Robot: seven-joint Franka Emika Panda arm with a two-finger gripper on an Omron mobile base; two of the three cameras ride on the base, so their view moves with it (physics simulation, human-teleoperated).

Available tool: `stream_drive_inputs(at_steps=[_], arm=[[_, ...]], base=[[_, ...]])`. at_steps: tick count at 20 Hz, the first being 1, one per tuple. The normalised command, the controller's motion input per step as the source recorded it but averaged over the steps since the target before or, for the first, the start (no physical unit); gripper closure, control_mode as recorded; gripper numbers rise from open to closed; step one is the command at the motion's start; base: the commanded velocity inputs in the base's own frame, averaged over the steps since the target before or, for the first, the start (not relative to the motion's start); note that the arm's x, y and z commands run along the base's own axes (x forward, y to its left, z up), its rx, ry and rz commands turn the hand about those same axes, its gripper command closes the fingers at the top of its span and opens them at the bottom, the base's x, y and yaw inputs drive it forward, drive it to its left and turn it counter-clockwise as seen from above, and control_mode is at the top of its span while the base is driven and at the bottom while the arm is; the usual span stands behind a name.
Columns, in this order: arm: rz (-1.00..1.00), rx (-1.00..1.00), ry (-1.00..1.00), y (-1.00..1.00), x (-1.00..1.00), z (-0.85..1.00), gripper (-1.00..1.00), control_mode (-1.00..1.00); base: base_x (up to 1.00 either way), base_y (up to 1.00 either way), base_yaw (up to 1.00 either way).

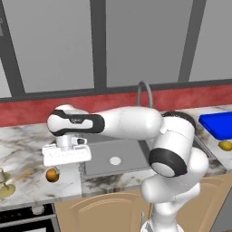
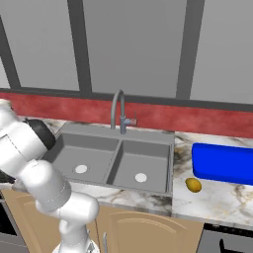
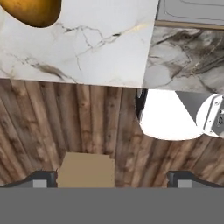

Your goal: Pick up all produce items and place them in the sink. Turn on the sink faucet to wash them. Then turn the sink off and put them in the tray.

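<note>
I hold end effector [image 3: 112, 177] open above surface [image 3: 87, 48] edge. Orange fruit [image 3: 33, 11] sits upper left of hand view, off-centre. Risk: descent misses fruit, nudges it rolling.

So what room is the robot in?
It looks like a kitchen. There is a grey sink with two basins and a curved faucet set in a marble counter, with wooden cupboards underneath. A yellow fruit sits beside a blue tray.
</note>
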Motion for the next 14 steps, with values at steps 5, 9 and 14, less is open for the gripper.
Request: stream_drive_inputs(at_steps=[5, 9, 14], arm=[[-0.07, 0.0, -0.03, 0.18, 0.04, -0.21, -1.0, -1.0], [-0.1, 0.0, -0.06, 0.11, 0.21, -0.26, -1.0, -1.0], [-0.07, 0.0, -0.12, 0.1, 0.25, -0.16, -1.0, -1.0]], base=[[0.0, 0.0, 0.0], [0.0, 0.0, 0.0], [0.0, 0.0, 0.0]])
